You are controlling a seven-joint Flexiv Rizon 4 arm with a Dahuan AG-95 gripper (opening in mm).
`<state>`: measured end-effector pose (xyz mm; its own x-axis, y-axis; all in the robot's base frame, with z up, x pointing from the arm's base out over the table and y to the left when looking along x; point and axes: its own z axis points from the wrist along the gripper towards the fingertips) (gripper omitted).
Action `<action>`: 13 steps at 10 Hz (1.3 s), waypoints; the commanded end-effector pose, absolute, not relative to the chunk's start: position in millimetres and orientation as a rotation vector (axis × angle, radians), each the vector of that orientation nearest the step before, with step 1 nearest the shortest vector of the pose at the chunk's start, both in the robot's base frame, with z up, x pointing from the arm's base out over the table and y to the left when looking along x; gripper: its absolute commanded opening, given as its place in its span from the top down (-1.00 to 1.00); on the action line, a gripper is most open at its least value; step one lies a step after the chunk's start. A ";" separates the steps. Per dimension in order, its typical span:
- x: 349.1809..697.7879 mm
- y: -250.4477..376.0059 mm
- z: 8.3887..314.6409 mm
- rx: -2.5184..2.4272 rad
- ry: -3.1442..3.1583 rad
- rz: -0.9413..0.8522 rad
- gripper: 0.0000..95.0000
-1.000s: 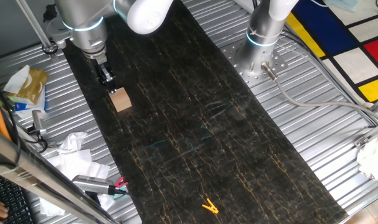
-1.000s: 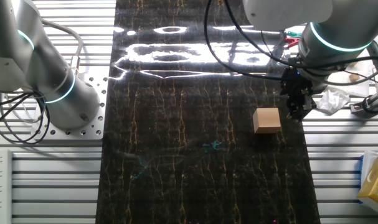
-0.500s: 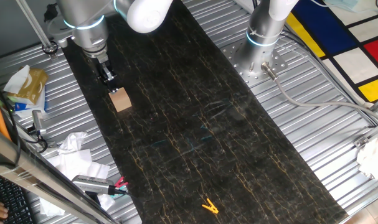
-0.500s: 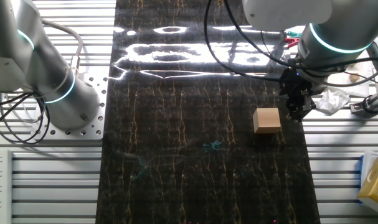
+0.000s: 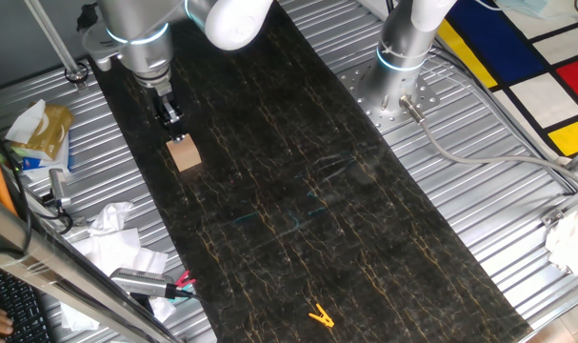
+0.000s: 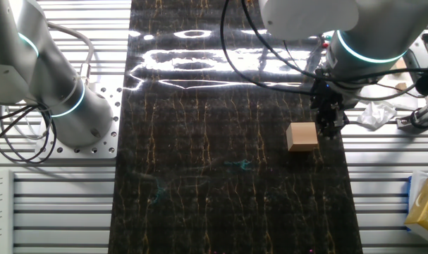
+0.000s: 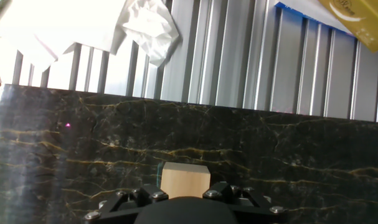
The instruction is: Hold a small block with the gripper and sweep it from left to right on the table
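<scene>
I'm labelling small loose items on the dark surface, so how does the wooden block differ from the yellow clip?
The small block is a plain tan cube; the yellow clip is a thin, bright yellow, splayed shape. The block is clearly bulkier than the clip. The block lies right beside the gripper near one end of the table; the clip lies alone near the other end. Both rest loose on the table.

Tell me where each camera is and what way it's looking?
One fixed view: high above a long side of the table, looking down; shows the silver arm, the gripper and the second arm's base.
The other fixed view: high on the opposite side, looking down; shows the gripper beside the small block.
Hand view: on the hand, looking along the fingers at the small block.
All three share block and table.
</scene>
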<state>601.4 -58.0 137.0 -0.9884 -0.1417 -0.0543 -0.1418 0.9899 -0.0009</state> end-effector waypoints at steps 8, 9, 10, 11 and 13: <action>603.1 -55.2 120.7 -0.226 3.055 0.007 -0.20; 603.1 -55.0 119.6 -0.227 3.056 0.005 -0.20; 603.1 -54.9 118.7 -0.226 3.056 0.003 -0.20; 602.9 -54.7 113.6 -0.217 3.056 0.002 -0.20; 602.5 -54.2 106.3 -0.213 3.053 0.000 -0.20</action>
<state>602.1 -54.1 103.6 -0.9872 -0.1377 -0.0802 -0.1376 0.9905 -0.0071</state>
